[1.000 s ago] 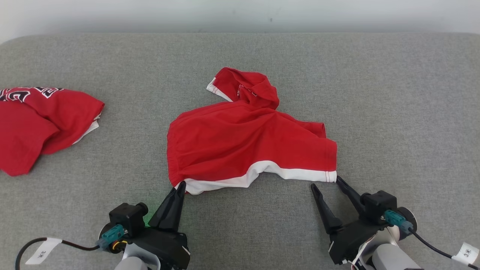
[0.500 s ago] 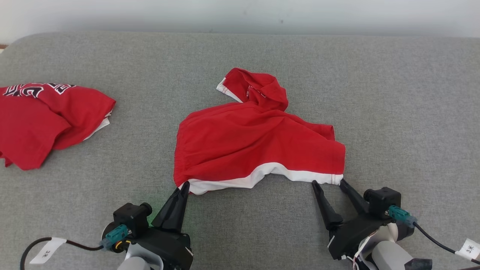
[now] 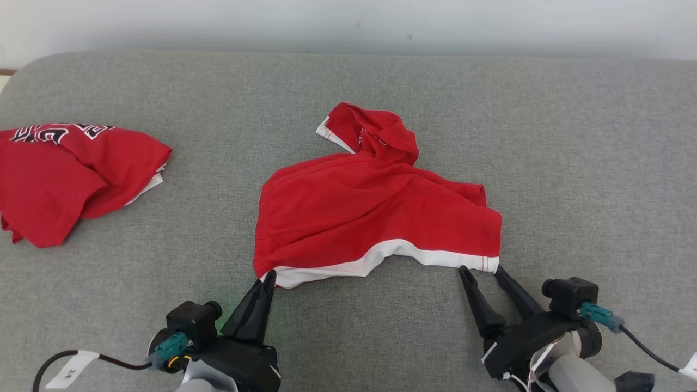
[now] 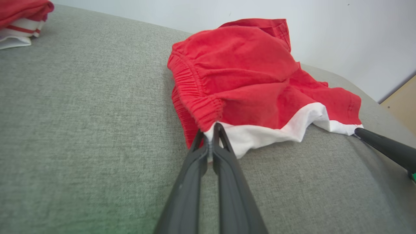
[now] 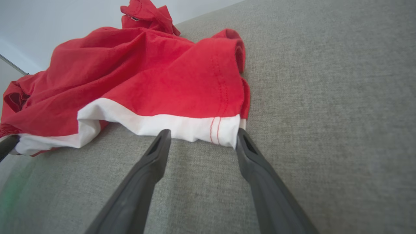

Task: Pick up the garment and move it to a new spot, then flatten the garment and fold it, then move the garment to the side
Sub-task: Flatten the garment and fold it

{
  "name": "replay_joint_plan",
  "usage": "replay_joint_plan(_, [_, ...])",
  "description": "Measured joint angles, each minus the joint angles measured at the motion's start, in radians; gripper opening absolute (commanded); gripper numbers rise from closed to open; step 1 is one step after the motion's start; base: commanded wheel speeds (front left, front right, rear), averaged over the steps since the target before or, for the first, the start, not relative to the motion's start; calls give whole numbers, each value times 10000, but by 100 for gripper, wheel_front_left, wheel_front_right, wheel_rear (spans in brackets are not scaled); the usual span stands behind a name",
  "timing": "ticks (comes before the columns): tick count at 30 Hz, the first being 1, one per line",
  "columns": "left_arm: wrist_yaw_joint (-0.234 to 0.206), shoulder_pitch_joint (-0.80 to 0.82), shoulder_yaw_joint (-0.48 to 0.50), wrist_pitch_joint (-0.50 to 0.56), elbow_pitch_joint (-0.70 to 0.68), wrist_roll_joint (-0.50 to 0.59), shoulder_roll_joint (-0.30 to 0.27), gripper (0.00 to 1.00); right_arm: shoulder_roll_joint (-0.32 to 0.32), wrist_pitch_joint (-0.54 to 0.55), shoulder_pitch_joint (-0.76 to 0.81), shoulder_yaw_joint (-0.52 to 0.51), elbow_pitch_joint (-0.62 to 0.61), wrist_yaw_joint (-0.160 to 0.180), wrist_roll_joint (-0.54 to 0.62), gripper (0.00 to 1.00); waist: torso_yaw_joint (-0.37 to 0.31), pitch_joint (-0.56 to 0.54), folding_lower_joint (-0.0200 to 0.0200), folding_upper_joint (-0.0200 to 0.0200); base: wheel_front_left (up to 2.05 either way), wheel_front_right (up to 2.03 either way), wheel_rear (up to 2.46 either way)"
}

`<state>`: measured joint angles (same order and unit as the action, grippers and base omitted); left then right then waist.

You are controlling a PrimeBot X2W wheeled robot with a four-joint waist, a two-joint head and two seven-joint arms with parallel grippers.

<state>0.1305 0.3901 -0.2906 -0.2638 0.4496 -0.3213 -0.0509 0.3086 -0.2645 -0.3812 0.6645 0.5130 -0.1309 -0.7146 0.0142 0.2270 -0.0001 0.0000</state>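
So the garment (image 3: 375, 218), a pair of red shorts with a white band along the near edge, is lying crumpled in the middle of the grey fabric-covered worktop (image 3: 572, 163). It's far from flat: the far end is bunched up into a little peak, and you can't see how the cloth runs underneath that.

The left gripper (image 3: 268, 279) has its fingers pinched right together on the near left corner. From the left wrist view a sliver of the white band is caught between the tips, just below the gathered waistband (image 4: 195, 97).

The right gripper (image 3: 480, 270) is spread wide and has hold of nothing. Its two tips sit on either side of the near right corner of the white band, right up against it. I honestly can't say if they're touching the cloth or just grazing it.

Off to the left, well apart, there's a second red garment (image 3: 71, 174) in a heap, cut off by the edge of the head view. It's got black and white block lettering (image 3: 54, 132) along the top, but it's folded and cropped, so I can't read it.

On writing: there's a tiny white label (image 3: 362, 139) inside the bunched far end of the shorts, too small to read. The left arm's cable has a white tag (image 3: 71, 369) with a small mark I can't make out. The right one's tag (image 3: 690, 366) is mostly chopped off at the frame edge.
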Motion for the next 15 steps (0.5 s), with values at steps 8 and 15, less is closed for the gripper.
replay_joint_plan(8, [0,-12,-6,0,-2,35,4,0,10,0,-148,-288,63,0,-696,93,180,48,0,0,0,0,0])
replay_joint_plan(15, [0,-72,67,0,-6,38,6,0,105,-2,-161,-113,132,0,-871,46,227,53,1,-1,0,0,0])
